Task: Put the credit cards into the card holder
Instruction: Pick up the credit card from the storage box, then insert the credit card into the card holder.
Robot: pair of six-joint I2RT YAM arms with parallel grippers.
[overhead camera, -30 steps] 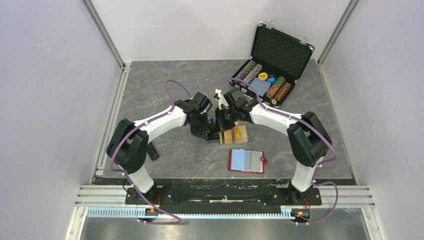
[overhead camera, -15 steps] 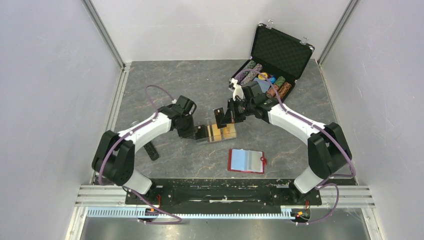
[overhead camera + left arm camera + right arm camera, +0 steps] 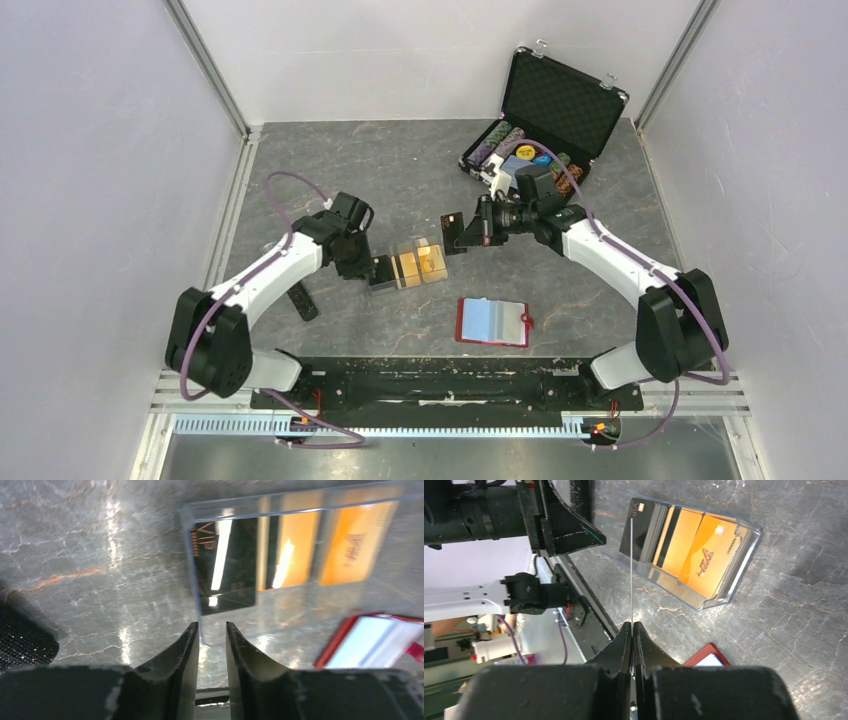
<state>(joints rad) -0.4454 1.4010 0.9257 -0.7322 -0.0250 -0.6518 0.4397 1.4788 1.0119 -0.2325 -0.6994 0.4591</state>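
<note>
**One black card in my right pincer, the rest in the clear tray**

My right pincer (image 3: 632,626) is pressed together on a black card (image 3: 453,231). I hold the card tilted, face up, above the desk (image 3: 330,170), just past the far right corner of the clear tray (image 3: 415,262). From my right wrist the card shows only as a thin upright line.

My left pincer (image 3: 210,640) sits at the tray's left end. Its fingers (image 3: 182,655) are close together with the tray's corner wall between them, and they are opening to let go of it.

The tray lies on the desk and holds the other credit cards (image 3: 285,550), which lean in a row. A black one marked VIP is nearest my left pincer, then gold faces, then orange.

The card holder (image 3: 493,322) lies open and flat on the desk. It is nearer my bases and apart from the tray, with its pale blue-grey lining facing up inside a red border.

At the far right the chip case (image 3: 562,100) stands with its lid up. It holds rows of chips (image 3: 500,135) and a blue deck.
</note>
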